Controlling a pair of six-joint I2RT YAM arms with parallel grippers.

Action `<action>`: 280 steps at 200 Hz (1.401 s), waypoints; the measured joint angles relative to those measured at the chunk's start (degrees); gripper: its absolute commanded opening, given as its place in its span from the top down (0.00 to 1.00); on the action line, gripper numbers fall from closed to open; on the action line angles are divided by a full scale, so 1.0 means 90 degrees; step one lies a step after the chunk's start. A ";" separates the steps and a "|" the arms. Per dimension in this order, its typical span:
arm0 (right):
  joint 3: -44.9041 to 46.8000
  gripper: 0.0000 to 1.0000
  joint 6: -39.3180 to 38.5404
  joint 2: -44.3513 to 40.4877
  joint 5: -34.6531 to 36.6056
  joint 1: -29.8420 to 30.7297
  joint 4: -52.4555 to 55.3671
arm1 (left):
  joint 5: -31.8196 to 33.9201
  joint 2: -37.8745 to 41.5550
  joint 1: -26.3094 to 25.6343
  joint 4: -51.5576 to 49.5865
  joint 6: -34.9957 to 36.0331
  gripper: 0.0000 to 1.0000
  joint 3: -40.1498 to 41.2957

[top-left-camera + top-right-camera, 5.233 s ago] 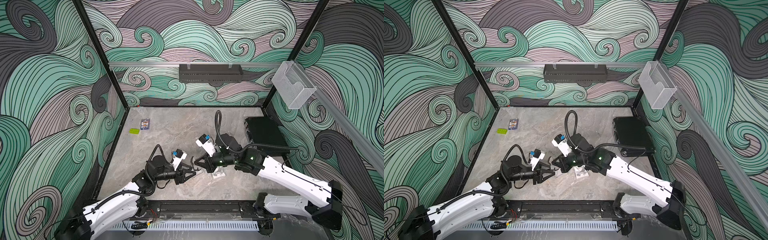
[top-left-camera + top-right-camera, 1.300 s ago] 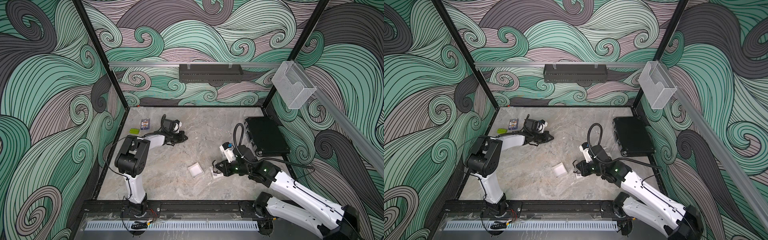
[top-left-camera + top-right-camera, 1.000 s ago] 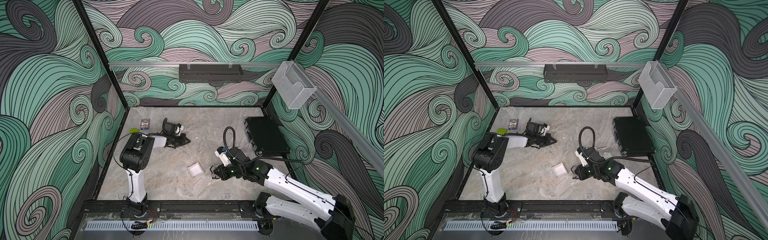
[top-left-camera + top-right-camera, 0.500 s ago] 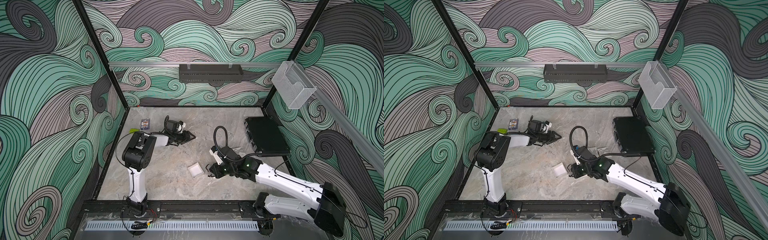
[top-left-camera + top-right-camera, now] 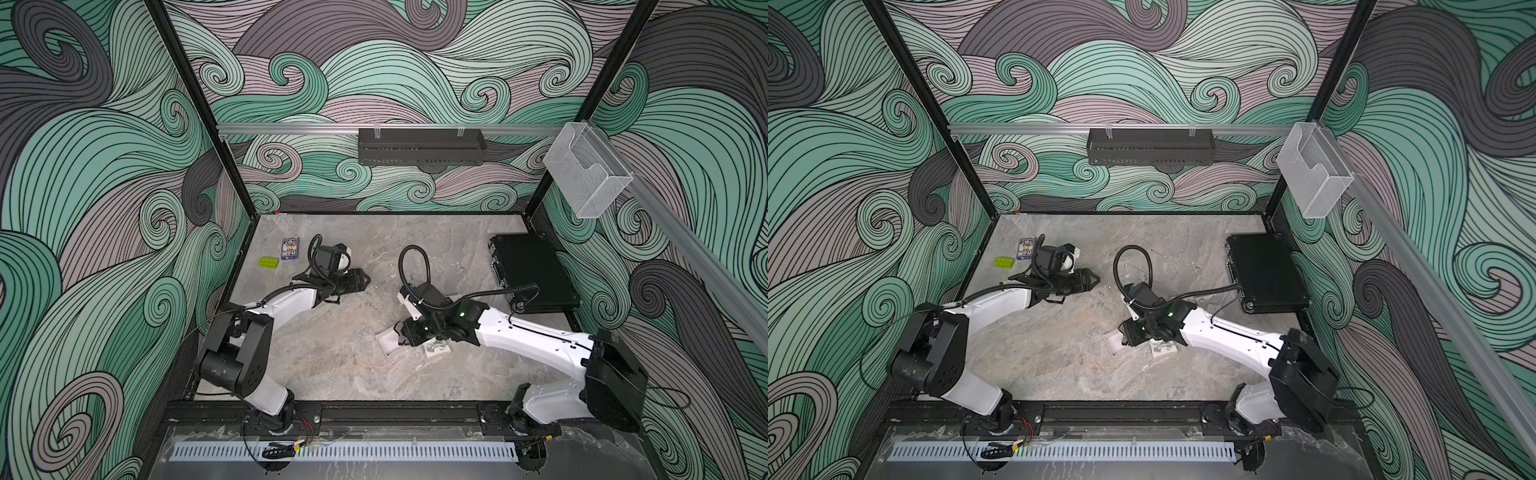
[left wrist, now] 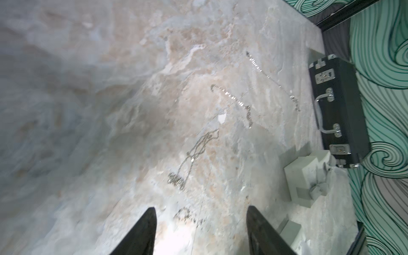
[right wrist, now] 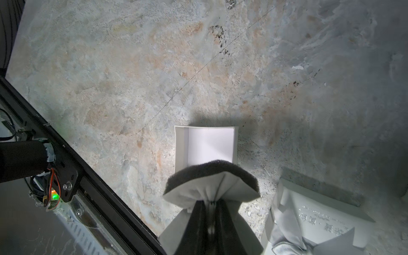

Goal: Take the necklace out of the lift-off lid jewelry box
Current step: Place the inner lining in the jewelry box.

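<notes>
Mottled grey stone forms the tabletop [image 5: 332, 365]. On it lies the necklace [image 6: 194, 152], a thin, tangled silver chain, just ahead of the left gripper [image 6: 201, 212]. That gripper's black tapered jaws stand apart and hold nothing. Only the left wrist view resolves the links; both top views give faint specks. Farther ahead lies a beaded chain [image 6: 231, 99]. The right gripper [image 7: 209, 204] is pinched tight on a cloth-faced foam pad [image 7: 212, 181], just above the white square cardboard box [image 7: 209, 145]. A ribboned lid [image 7: 320, 218] rests beside that gripper.
</notes>
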State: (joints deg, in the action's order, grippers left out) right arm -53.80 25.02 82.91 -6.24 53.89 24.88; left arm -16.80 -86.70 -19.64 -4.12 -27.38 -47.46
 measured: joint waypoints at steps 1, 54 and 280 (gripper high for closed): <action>-0.0007 0.87 -0.0002 0.0012 0.0002 0.0002 0.0000 | 0.0015 0.0036 0.0000 -0.0002 0.0000 0.36 0.0044; -0.0561 0.86 -0.0214 0.1086 -0.0022 0.0321 -0.0027 | 0.0449 0.1511 0.0000 -0.0369 0.0046 0.36 0.1195; -0.1025 0.72 -0.0549 0.2176 0.0772 0.0488 0.0058 | 0.0141 0.3019 0.0000 -0.0449 0.0063 0.36 0.2079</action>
State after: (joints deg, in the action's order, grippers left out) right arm -63.02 20.08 102.50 0.71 58.28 25.41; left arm -15.53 -59.53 -19.64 -8.16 -26.81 -28.75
